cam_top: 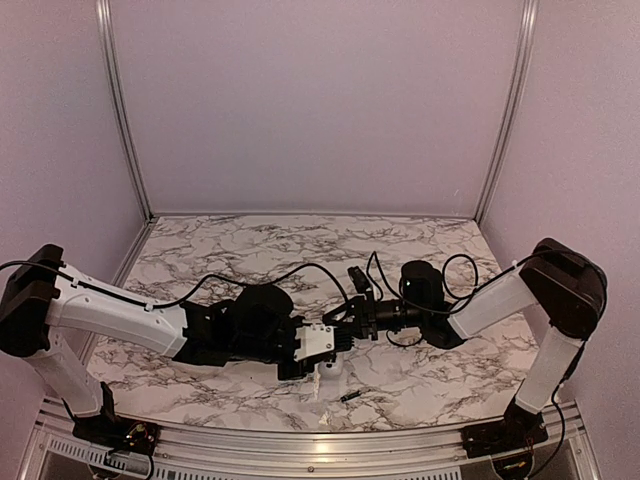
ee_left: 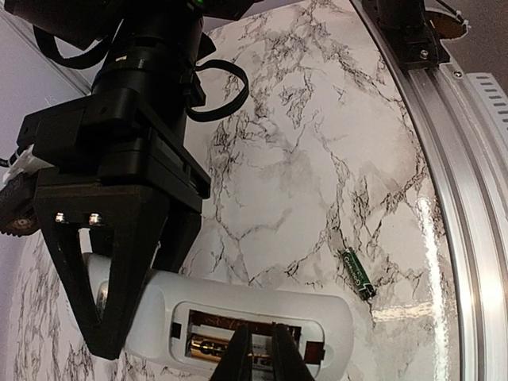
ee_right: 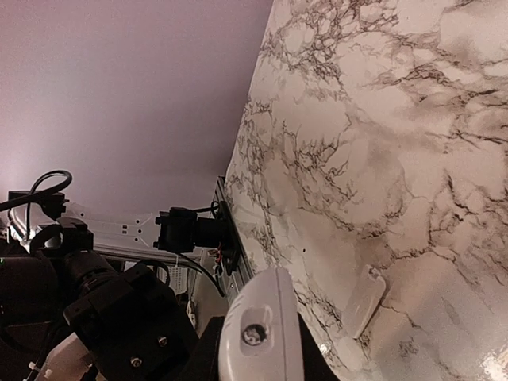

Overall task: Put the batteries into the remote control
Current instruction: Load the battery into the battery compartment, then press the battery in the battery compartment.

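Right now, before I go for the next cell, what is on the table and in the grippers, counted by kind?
Batteries: 2 (seated battery in the open compartment, loose battery on the marble)
Remote control: 1
White oblong piece, probably the battery cover: 1
Total: 4

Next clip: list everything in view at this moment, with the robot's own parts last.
remote control: one, white, back up with its compartment open, held above the table near its front
seated battery: one, gold, lying in the open compartment
loose battery: one, dark green, on the table beside the remote control
cover: one, white, flat on the table, apart from the remote control
table: one, white marble pattern with grey veins
left gripper: one, black, shut, tips at the compartment
right gripper: one, black, shut on the remote control's end
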Controlling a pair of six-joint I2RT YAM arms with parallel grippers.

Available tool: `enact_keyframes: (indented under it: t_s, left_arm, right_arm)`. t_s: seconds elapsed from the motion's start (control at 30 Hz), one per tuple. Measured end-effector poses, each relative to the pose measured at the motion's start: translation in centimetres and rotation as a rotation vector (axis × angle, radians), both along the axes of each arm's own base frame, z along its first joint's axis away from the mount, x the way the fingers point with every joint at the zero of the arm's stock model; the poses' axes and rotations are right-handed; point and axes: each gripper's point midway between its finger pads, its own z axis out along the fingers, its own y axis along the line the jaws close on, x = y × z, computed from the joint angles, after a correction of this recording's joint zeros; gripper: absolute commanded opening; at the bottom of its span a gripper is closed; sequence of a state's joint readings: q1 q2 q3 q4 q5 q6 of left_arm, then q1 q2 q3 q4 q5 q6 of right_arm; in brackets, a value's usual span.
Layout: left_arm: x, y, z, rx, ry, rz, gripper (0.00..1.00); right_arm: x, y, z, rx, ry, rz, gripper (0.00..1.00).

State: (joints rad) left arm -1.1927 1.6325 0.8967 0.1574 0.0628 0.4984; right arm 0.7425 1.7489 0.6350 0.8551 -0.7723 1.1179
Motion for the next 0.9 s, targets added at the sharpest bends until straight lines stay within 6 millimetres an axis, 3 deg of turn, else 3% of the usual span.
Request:
enact_keyframes:
  t_s: [0.13, 0.3, 0.37, 0.43, 0.47, 0.57, 0.67, 0.77, 0.9]
  left_arm:
    - [0.1, 0.1, 0.9, -0.011, -0.017, 0.008, 0.21]
    - [0.0, 0.7, 4.0, -0.068, -0.048, 0.042, 0.48]
    - [0.1, 1.2, 6.5, -0.13, -0.058, 0.065, 0.65]
    - [0.2, 1.9, 9.1, -0.203, -0.065, 0.1, 0.91]
    - [0.3, 2.4, 10.4, -0.243, -0.066, 0.121, 0.98]
    - [0.7, 3.9, 14.1, -0.38, -0.051, 0.199, 0.99]
    - [1.0, 5.4, 16.0, -0.49, 0.017, 0.285, 0.99]
    - [1.6, 5.8, 15.5, -0.513, 0.104, 0.36, 0.99]
    - [1.9, 5.3, 12.3, -0.469, 0.241, 0.425, 0.99]
  right_arm:
    - [-0.1, 0.0, 0.4, 0.01, -0.004, 0.007, 0.0]
    - [-0.4, -0.1, 1.4, 0.029, -0.029, 0.027, 0.0]
    - [-0.2, -0.2, 1.5, 0.028, -0.04, 0.024, 0.0]
    - [0.0, -0.4, 1.4, 0.026, -0.049, 0.018, 0.0]
    - [0.1, -0.7, 1.4, 0.023, -0.055, 0.013, 0.0]
    - [0.4, -1.3, 1.7, 0.019, -0.081, 0.0, 0.0]
    - [0.6, -1.7, 2.6, 0.024, -0.126, -0.007, 0.0]
    - [0.6, -1.9, 3.5, 0.027, -0.174, -0.014, 0.0]
    - [0.7, -2.1, 4.0, 0.019, -0.215, -0.024, 0.0]
